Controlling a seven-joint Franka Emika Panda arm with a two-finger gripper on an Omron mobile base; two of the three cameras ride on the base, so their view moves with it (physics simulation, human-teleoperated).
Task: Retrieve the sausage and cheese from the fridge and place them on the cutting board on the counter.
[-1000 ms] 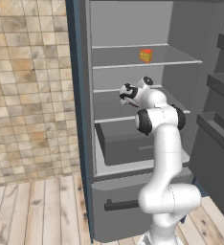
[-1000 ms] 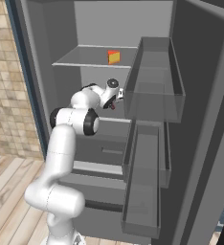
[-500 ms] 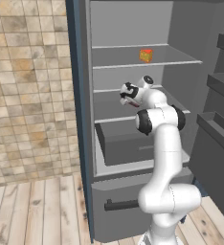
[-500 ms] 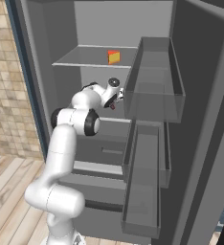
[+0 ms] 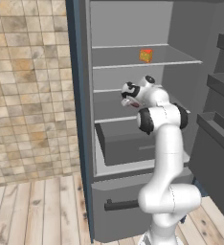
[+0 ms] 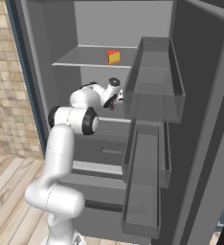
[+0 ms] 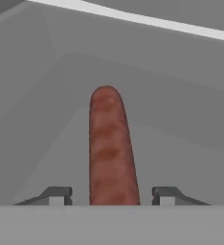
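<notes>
On the middle shelf of the fridge, you had the sausage lying lengthwise straight ahead of the hand camera, its near end running down between the two fingertips and its rounded far end pointing toward the grey back wall. Your end effector stood with a gap on either side of the sausage, the tips flanking it without touching, so the jaws were apart and had no grip on it. From the left base view, the end effector was reached into the fridge interior at that shelf, with a small red-brown bit showing at its tip. From the right base view, the end effector sat just left of the upper door bin. The cheese rested one shelf higher, well apart from the hand, and you could see it as well in the right base view near the shelf's middle. Below the arm, a grey drawer stood closed.
</notes>
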